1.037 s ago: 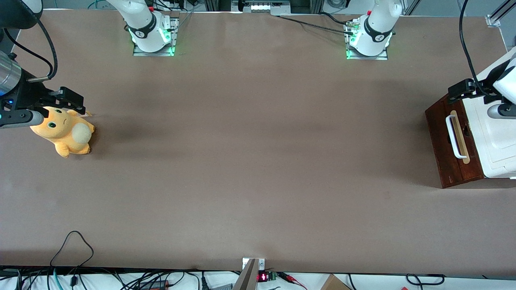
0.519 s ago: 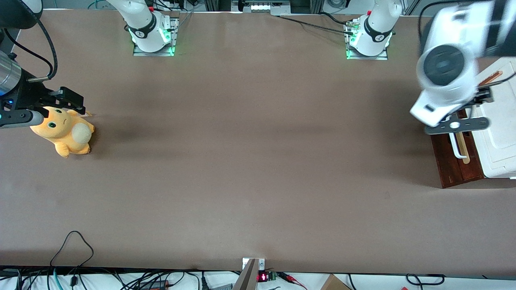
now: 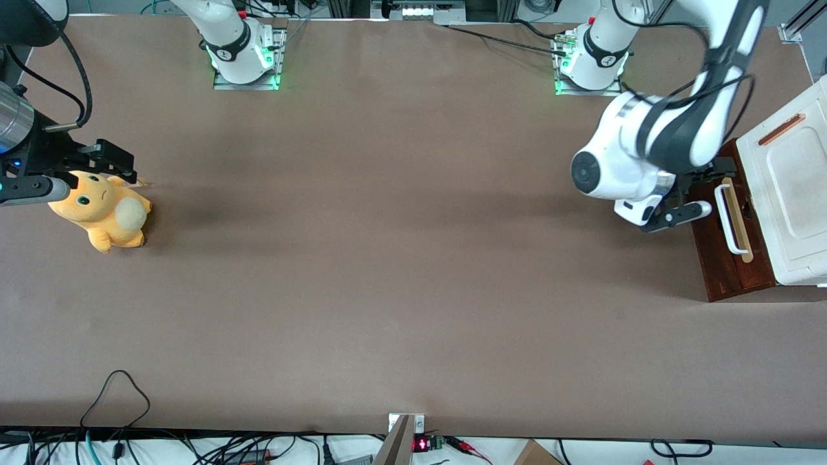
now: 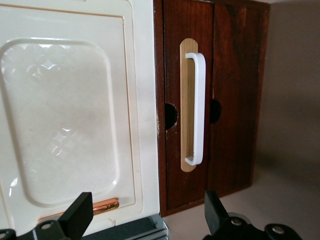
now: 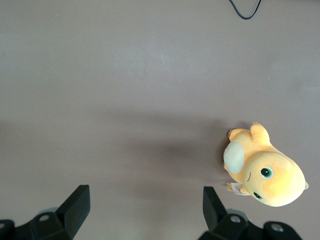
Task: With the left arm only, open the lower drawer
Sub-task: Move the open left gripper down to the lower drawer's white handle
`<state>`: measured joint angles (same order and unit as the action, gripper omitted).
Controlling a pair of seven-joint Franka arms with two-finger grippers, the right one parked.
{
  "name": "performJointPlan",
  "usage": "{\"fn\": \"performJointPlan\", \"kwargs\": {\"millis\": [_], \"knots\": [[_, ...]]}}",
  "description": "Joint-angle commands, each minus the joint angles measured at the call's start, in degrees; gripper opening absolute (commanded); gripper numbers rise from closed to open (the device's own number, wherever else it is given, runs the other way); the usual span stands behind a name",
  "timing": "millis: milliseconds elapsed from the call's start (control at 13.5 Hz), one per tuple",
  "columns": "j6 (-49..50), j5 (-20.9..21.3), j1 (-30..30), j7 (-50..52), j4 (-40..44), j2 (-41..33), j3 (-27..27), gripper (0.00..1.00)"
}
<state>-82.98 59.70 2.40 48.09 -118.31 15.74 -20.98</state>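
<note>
While the drawer (image 4: 200,107) stood closed under the white cabinet (image 4: 70,115) at your working arm's table end, your gripper (image 4: 145,220) hovered just before it, fingers (image 4: 82,212) wide, empty. Rigid wood; take the white handle (image 4: 199,107) mid-span.

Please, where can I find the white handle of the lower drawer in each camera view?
Front view: the white handle on the dark drawer front, at the working arm's end of the table, with the open hand beside it.
Left wrist view: handle on its pale strip.
Right wrist view: not in it.
Shared landmark: white cabinet top.
</note>
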Motion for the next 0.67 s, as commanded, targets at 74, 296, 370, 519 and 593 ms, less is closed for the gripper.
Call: {"fn": "performJointPlan", "kwargs": {"millis": [74,296,370,519,593], "knots": [[-0.2,7.4,1.8,4.5,-3.0,4.5,-0.8,0.97],[0.2,12.1,2.6,6.7,-2.8,8.4,-0.8,0.96],[-0.1,14.2,3.3,7.0,-2.7,9.4,-0.8,0.96],[-0.3,17.7,5.1,7.9,-2.9,11.2,-0.8,0.96],[-0.3,18.1,5.2,8.0,-2.9,12.1,-0.8,0.95]]}}
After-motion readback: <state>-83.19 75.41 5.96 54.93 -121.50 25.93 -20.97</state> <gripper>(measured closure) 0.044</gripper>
